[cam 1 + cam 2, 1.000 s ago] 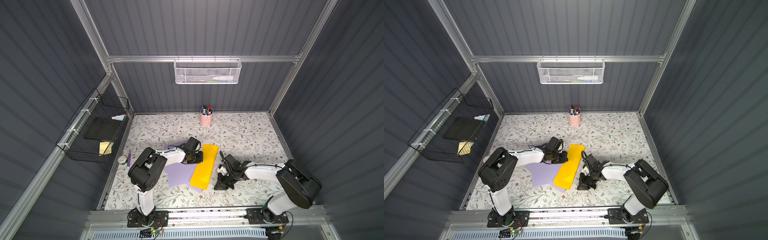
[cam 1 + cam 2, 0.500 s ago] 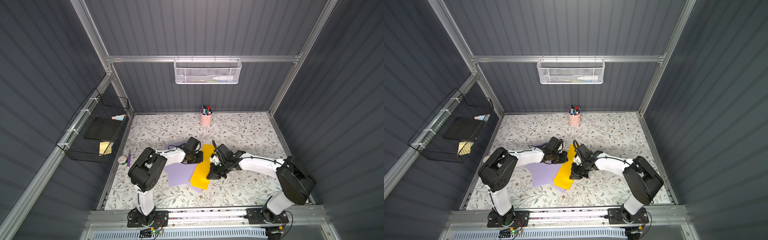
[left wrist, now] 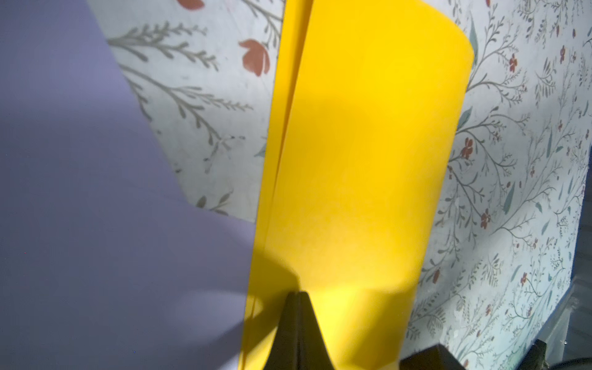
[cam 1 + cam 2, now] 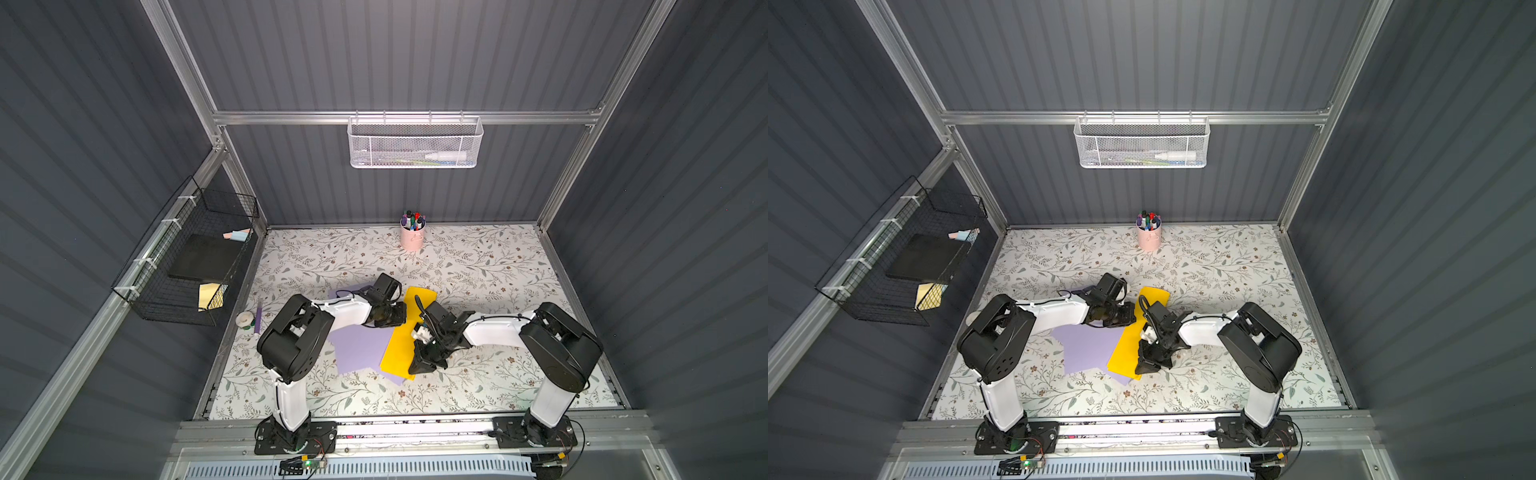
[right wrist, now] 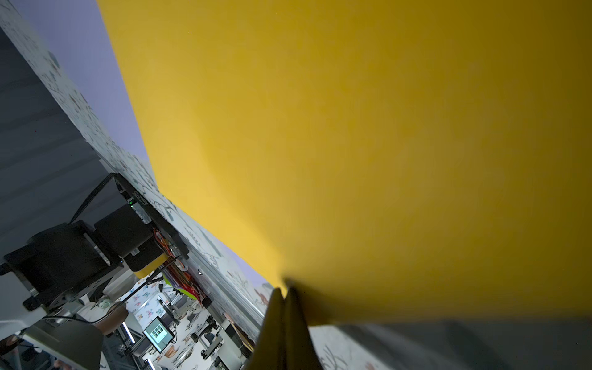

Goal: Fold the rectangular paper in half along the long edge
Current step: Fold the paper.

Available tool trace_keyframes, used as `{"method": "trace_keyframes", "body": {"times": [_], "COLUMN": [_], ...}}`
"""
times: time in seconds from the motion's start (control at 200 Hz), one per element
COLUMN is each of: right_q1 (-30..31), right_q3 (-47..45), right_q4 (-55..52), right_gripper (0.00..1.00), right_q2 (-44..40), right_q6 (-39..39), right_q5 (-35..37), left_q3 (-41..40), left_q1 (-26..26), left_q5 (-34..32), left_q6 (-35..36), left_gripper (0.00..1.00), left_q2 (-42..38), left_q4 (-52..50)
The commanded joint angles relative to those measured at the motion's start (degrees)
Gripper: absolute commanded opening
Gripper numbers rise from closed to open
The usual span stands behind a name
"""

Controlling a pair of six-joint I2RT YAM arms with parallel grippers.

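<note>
- The yellow paper (image 4: 400, 348) lies near the middle of the table (image 4: 478, 266), partly on top of some loose purple sheets (image 4: 361, 345).
- It is already doubled over lengthwise into a long narrow strip, so I judge the main folding move done.
- In the left wrist view the two layers show along one long side of the yellow paper (image 3: 352, 160). A thin strip of the lower layer peeks out there, so the edges are close but not quite flush.
- The opposite long side looks rounded and puffed, not sharply creased.
- The left gripper (image 4: 404, 319) has its jaws pressed together with nothing between them. Its tip (image 3: 298, 299) rests on the top layer, near the side with the loose edges and toward the far end.
- The right gripper (image 4: 413, 369) is likewise closed tight. Its tip (image 5: 283, 291) meets the paper at the near end, on the fold side. I see nothing clearly clamped in it.
- What seems left is running pressure along the fold to flatten it into a crisp crease, then lifting both arms clear.
- The pen cup (image 4: 411, 239) stands well apart at the back.
</note>
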Motion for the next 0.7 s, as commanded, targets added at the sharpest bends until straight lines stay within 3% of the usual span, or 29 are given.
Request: {"method": "trace_keyframes", "body": {"times": [0.0, 0.23, 0.695], "right_q1": [0.33, -4.57, -13.85], "right_q3": [-7.97, -13.51, -8.88], "right_q4": [-3.98, -8.18, -23.05], "right_gripper": [0.00, 0.00, 0.00], "right_q2": [1.50, -5.08, -21.16], "right_q6": [1.48, -0.80, -7.91], "right_q5": [2.72, 4.25, 6.77], "left_q3": [-1.66, -1.63, -2.01], "left_q1": [-0.23, -0.22, -0.20], "left_q5": [-3.10, -3.24, -3.42], "left_q6": [1.58, 1.67, 1.68], "left_gripper": [0.00, 0.00, 0.00], "left_q2": [4.64, 4.69, 4.69], "left_q4": [-7.63, -7.89, -7.89]}}
